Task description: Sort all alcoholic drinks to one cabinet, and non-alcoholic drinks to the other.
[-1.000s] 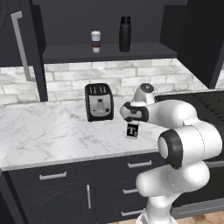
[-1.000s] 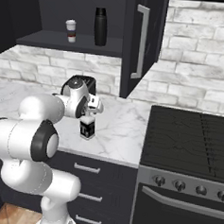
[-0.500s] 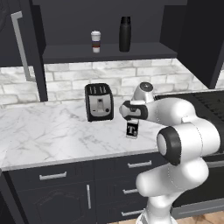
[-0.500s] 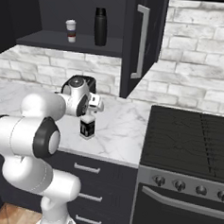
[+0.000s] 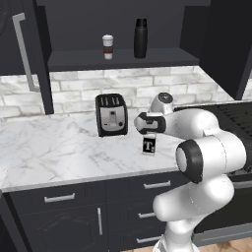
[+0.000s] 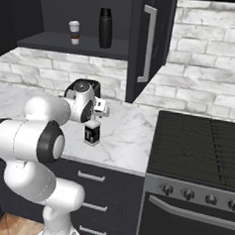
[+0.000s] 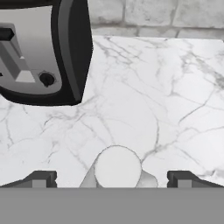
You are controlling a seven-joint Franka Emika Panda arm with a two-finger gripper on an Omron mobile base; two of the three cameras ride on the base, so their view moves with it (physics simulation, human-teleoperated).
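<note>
The gripper [image 7: 112,177] hangs directly above the squat pale bottle [image 5: 149,144], its two dark fingertips [image 7: 40,178] spread wide on either side of the bottle's round white top and not touching it. In the hand view that top sits between the tips, with bare counter around it. The jaws are released and nothing is grasped.

The bottle stands upright on the white marble counter [image 5: 54,150], near its front edge, its black label with a white letter facing forward. Just behind it and to the left sits the black-and-silver toaster [image 5: 111,114], apart from the bottle. To the right of the bottle, beyond the arm, lies the dark stove [image 6: 202,145].

Above the counter, on the shelf of the open dark cabinet [image 5: 123,58], the small white coffee cup [image 5: 108,47] with its brown band stands to the left of the taller black flask [image 5: 141,38]; the two are near each other but apart. The cabinet's door [image 6: 149,42] with its long silver handle stands open on the right side of the shelf, and another door with a like handle [image 5: 23,51] stands at the left.
</note>
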